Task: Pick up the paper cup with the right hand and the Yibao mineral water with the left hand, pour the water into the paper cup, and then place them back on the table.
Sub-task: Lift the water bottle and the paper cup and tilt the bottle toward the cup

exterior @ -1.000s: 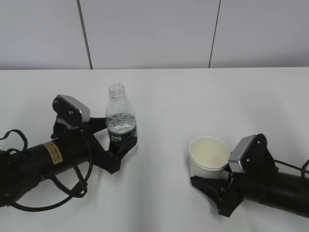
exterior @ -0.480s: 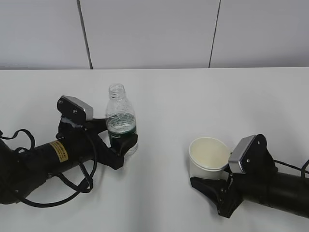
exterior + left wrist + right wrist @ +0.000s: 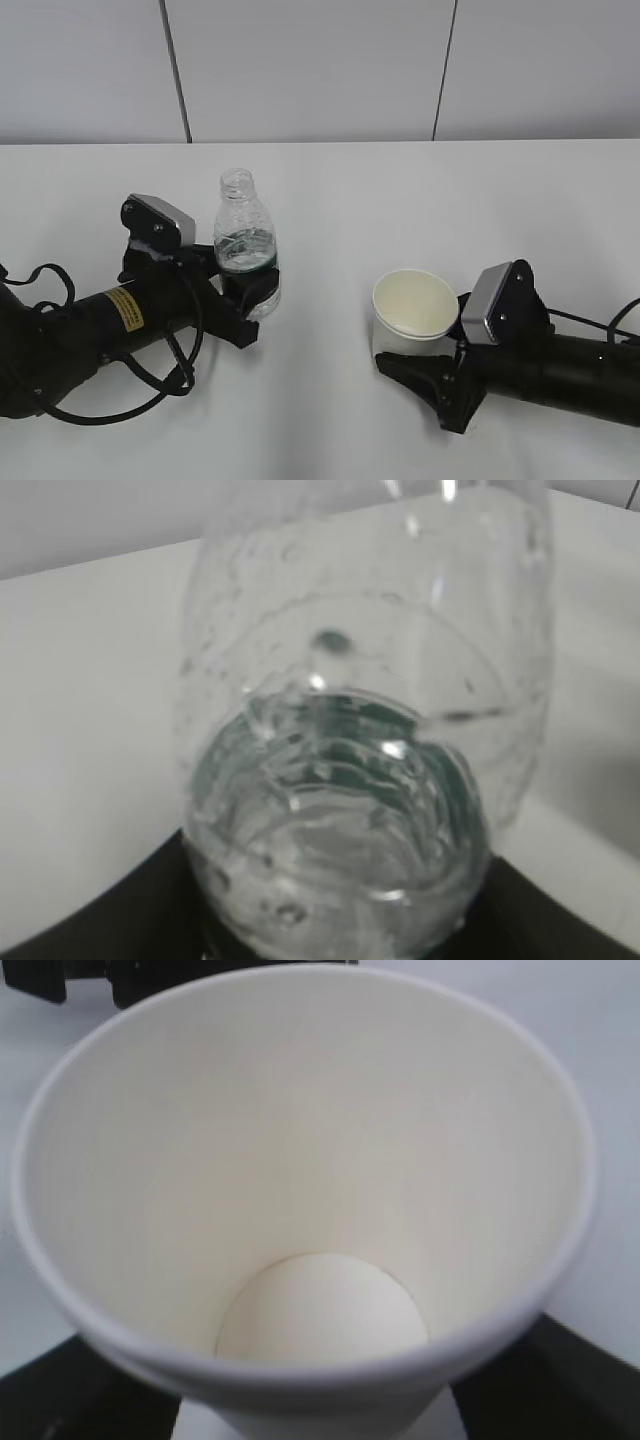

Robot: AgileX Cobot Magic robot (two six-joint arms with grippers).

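Change since earlier frame: paper cup [image 3: 413, 315] has shifted left toward the bottle; Yibao mineral water [image 3: 246, 255] has moved slightly left and up.
Left hand [image 3: 245, 300]: pinching the bottle at its lower body, under the green label.
Right hand [image 3: 420, 370]: clamped on the cup's lower wall.
Cup state: empty, seen in the right wrist view [image 3: 300, 1210].
Position: both at or just above the table [image 3: 400, 190]; contact cannot be told; well apart.
Risk: uncapped bottle may spill if tilted before reaching the cup; thin cup wall may crush or slip under the grip.

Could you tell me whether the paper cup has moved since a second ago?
Yes. The paper cup has shifted left, toward the bottle.
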